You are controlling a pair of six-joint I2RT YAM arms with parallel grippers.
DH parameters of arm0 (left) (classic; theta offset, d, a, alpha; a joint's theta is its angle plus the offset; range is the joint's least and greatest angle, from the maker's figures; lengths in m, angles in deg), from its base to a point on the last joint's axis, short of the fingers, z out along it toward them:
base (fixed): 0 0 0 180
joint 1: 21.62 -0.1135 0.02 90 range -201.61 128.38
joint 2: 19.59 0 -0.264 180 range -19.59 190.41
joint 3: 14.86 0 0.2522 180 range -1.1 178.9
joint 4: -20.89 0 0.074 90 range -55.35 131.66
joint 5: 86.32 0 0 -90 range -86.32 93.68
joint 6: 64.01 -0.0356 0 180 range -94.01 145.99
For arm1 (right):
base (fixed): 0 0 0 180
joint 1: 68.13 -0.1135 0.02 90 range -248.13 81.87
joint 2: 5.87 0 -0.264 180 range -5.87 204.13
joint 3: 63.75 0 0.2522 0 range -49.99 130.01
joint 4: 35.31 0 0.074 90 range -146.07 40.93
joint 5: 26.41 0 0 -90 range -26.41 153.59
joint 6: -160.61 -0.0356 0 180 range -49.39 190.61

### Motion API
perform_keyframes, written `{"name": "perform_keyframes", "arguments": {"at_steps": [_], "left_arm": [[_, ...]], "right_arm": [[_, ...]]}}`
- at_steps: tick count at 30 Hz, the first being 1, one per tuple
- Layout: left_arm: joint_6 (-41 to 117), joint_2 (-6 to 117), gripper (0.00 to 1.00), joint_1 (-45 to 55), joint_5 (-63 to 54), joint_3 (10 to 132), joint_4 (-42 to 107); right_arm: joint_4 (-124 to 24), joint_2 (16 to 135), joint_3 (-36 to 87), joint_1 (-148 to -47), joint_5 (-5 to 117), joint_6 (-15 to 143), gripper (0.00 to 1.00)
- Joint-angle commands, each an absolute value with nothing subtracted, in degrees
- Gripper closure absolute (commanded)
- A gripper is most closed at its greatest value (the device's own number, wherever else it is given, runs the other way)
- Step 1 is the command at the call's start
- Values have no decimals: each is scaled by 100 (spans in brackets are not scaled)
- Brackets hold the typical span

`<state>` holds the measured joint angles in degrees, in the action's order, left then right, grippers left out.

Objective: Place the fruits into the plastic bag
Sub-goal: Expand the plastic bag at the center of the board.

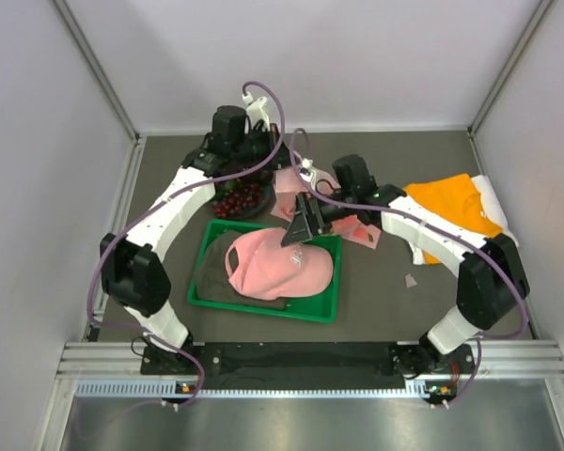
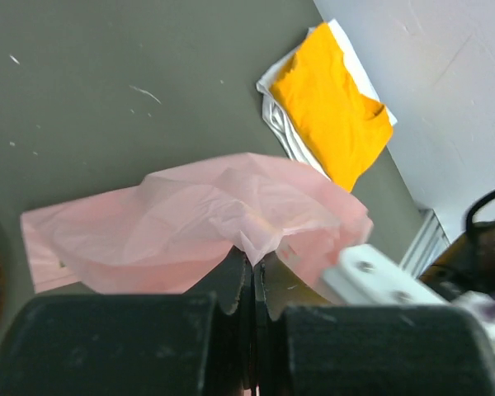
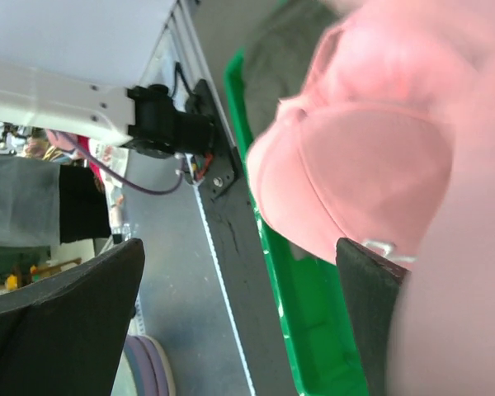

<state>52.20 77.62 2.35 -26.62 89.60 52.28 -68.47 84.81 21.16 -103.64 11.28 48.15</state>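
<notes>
Reaching far back with left arm [image 1: 174, 211], elbow poking out to left. Pinching plastic bag [image 2: 198, 223] with left gripper [image 2: 253, 262], fingers pressed tight together. Bending right arm [image 1: 432, 230] in toward middle. Holding right gripper [image 1: 299, 230] spread wide, nothing between fingers.

The thin, translucent pink plastic bag [image 2: 223, 219] is bunched and puffed up, one fold pinched between the closed fingers of the left hand [image 2: 253, 262]. The fruits [image 1: 240, 199], dark red ones showing, lie piled just beside that hand.
</notes>
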Motion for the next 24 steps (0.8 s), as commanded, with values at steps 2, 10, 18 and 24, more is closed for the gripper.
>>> {"name": "perform_keyframes", "arguments": {"at_steps": [2, 10, 18, 24], "left_arm": [[5173, 7489, 100, 141, -2373, 8759, 4864], [5200, 7621, 100, 141, -2383, 8732, 4959], [5086, 7858, 100, 132, -2295, 8758, 5100], [5068, 7902, 100, 106, -2312, 8767, 5153]], "right_arm": [[-5974, 7930, 1471, -10399, 956, 4339, 1], [-3762, 7631, 624, -10557, 161, 2660, 1], [-5567, 7578, 1390, -11383, -248, 4161, 1], [-4803, 7412, 1293, -11533, -725, 3889, 1]]}}
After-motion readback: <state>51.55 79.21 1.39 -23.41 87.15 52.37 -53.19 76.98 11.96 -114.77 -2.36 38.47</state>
